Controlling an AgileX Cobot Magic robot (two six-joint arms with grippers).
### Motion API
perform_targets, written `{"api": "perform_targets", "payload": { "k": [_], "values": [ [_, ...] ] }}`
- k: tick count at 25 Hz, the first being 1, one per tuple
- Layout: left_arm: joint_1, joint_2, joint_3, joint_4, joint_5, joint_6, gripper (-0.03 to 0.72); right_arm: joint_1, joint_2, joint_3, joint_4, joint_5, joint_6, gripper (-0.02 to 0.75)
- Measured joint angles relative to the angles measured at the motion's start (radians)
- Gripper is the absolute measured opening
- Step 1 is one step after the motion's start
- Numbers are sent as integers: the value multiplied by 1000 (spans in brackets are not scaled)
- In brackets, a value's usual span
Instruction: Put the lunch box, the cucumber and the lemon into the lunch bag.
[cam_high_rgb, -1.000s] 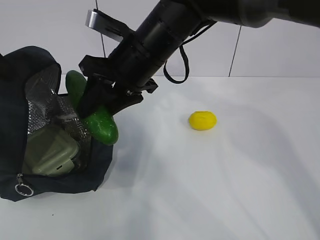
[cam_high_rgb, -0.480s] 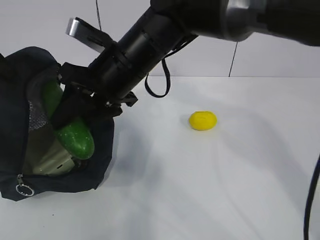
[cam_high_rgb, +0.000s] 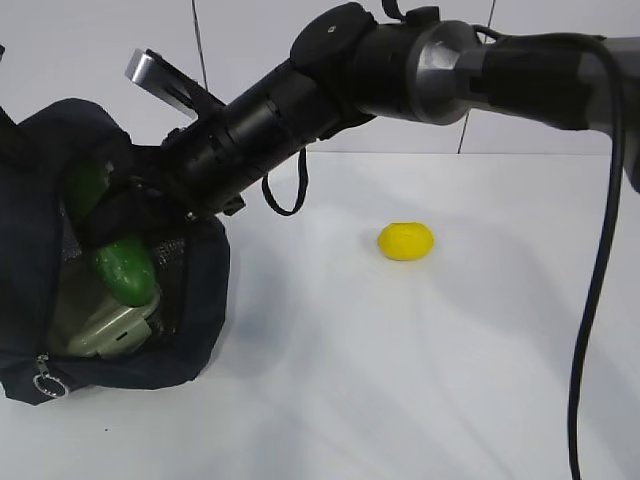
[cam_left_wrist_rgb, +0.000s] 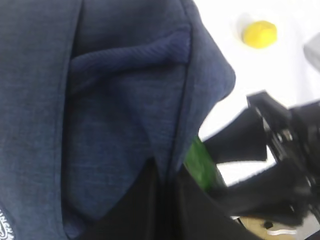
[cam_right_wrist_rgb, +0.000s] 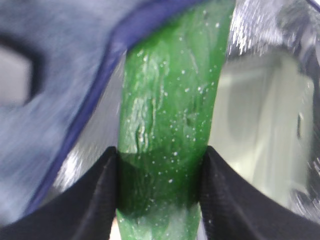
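Table (cam_high_rgb: 400, 380) comes first, white and wide, carrying everything in the exterior view. On its left side sits the lunch bag (cam_high_rgb: 195, 300), dark navy, its mouth gaping toward the right and showing silver foil lining; a metal ring pull hangs at its lower left corner. The left wrist view is filled with this same navy fabric (cam_left_wrist_rgb: 100, 125) at very close range.

From the upper right, the right arm (cam_high_rgb: 400, 70) reaches across the middle, and the right gripper (cam_right_wrist_rgb: 160, 190) is inside the bag's mouth. Its jaws are clamped on the cucumber (cam_high_rgb: 122, 270), one black pad on each side of the glossy green skin, as the right wrist view shows (cam_right_wrist_rgb: 165, 110).

Inside the bag, the lunch box (cam_high_rgb: 110, 325) lies low with its pale sage-green lid visible, the cucumber's rounded end just above it.

The left gripper does not show clearly in any view; its jaws are closed.

Smallest, the lemon (cam_high_rgb: 405, 240) rests on the table, well apart from the bag.
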Motion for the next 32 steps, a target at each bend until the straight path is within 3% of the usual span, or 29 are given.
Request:
{"api": "perform_targets", "payload": {
  "k": [5, 12, 18, 27, 32],
  "values": [
    [1, 0, 0, -19, 2, 0, 8, 0, 13, 0, 55, -111, -63, 374],
    [2, 2, 0, -20, 2, 0, 8, 0, 79, 0, 228, -148, -268, 374],
    [2, 2, 0, -20, 14, 0, 8, 0, 109, 0, 261, -157, -390, 378],
    [2, 2, 0, -24, 44, 0, 8, 0, 126, 0, 252, -180, -412, 524],
    [2, 2, 0, -22, 44, 0, 8, 0, 126, 0, 106, -86, -401, 529]
  ]
}}
